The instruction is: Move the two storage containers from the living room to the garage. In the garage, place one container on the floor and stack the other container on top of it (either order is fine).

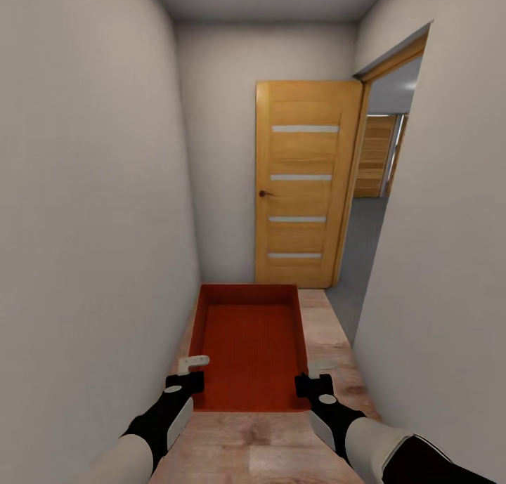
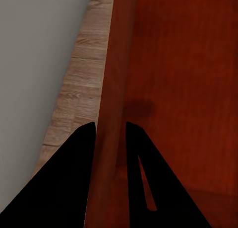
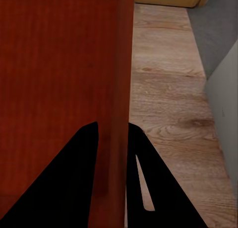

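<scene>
Narrow white-walled hallway, seen from the head camera. Orange-red storage container (image 1: pixel 249 343) carried low at 6 o'clock above the light wood plank floor (image 1: pixel 330 329). Left gripper (image 1: pixel 184 380) clamped on its left wall at 7 o'clock; right gripper (image 1: pixel 314 382) clamped on its right wall at 5 o'clock, each wall pinched between dark fingers (image 2: pixel 74 178). Walls close on both sides. Open wooden door (image 1: pixel 303 182) at 12 o'clock; grey floor beyond the doorway at 2 o'clock.
</scene>
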Robot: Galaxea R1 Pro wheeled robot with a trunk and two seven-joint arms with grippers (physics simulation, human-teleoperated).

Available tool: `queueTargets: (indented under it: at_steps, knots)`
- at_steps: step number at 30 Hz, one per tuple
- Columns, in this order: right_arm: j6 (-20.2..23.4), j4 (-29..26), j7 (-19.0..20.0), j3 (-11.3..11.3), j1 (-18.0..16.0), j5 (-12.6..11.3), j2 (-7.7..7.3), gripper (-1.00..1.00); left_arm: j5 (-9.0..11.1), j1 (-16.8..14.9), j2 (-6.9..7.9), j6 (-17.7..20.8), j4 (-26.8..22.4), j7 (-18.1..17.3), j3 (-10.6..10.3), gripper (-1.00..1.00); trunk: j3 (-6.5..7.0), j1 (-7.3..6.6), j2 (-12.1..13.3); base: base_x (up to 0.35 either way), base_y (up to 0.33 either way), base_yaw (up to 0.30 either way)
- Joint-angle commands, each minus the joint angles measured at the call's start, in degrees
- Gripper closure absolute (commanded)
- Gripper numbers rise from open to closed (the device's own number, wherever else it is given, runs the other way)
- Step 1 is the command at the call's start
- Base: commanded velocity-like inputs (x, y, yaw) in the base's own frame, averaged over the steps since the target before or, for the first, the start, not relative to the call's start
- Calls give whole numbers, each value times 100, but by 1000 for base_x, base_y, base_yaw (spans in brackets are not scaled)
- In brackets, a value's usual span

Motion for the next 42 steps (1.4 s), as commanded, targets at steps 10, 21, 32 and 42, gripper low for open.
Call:
queueTargets:
  at_steps: [10, 21, 32, 42]
  knots:
    - [-19, -30, -8, -420, -5, 76, -130, 100, 127, -2, 128, 33, -3, 59, 354, 100, -8, 4, -6, 324, 0, 0]
    - [-19, -30, -8, -420, -6, 76, -130, 100, 127, -2, 128, 30, -4, 59, 355, 100, -8, 4, -6, 324, 0, 0]
    - [-19, -30, -8, -420, -6, 76, -130, 100, 127, -2, 131, 32, -4, 59, 358, 100, -8, 4, -6, 324, 0, 0]
    - [-19, -30, -8, -420, -6, 76, -130, 100, 127, -3, 129, 32, -4, 59, 358, 100, -8, 4, -6, 324, 0, 0]
